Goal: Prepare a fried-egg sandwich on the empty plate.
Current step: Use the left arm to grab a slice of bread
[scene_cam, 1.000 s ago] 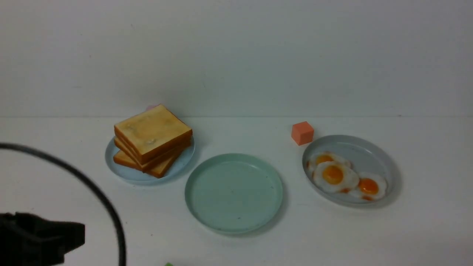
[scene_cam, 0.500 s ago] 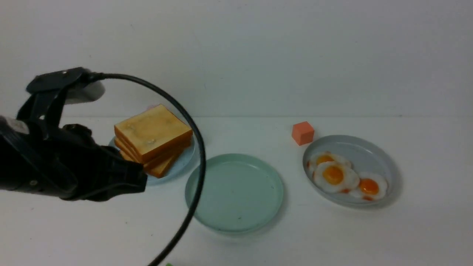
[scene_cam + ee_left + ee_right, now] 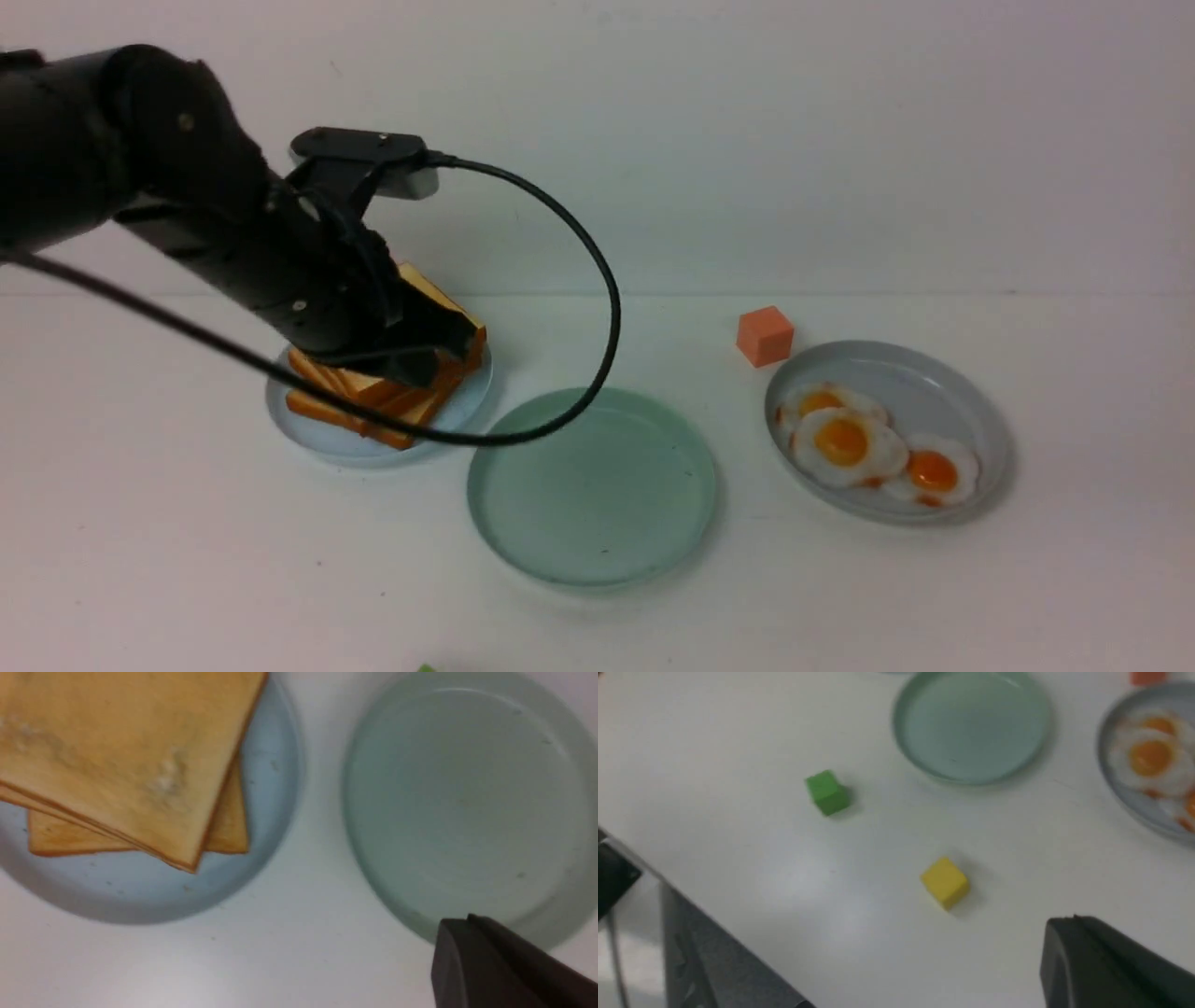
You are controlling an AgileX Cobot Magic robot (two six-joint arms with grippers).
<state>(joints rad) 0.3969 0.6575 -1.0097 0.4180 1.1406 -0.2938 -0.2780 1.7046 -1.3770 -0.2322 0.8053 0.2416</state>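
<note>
The mint-green plate [image 3: 597,495] sits bare at the table's middle, also in the left wrist view [image 3: 467,788] and right wrist view [image 3: 971,723]. A stack of toast slices [image 3: 392,411] [image 3: 126,751] rests on a pale blue plate [image 3: 308,434] [image 3: 271,788] to its left. My left gripper [image 3: 457,341] [image 3: 467,921] hovers shut and empty over the stack's right side, hiding its top. The largest fried egg [image 3: 845,443] [image 3: 1150,758] lies over two smaller ones in the grey plate [image 3: 934,383] [image 3: 1139,809]. My right gripper [image 3: 1069,921] is shut and empty above bare table; it does not show in the front view.
An orange cube [image 3: 764,336] stands behind the grey plate. A green cube [image 3: 826,792] and a yellow cube [image 3: 944,882] lie on the near table. The left arm's black cable [image 3: 597,280] loops down over the mint-green plate's rim. The table's near edge [image 3: 691,914] shows.
My left arm has swung up from the near left corner and forward over the toast stack, now covering its top. Plates, eggs and toast have not moved.
</note>
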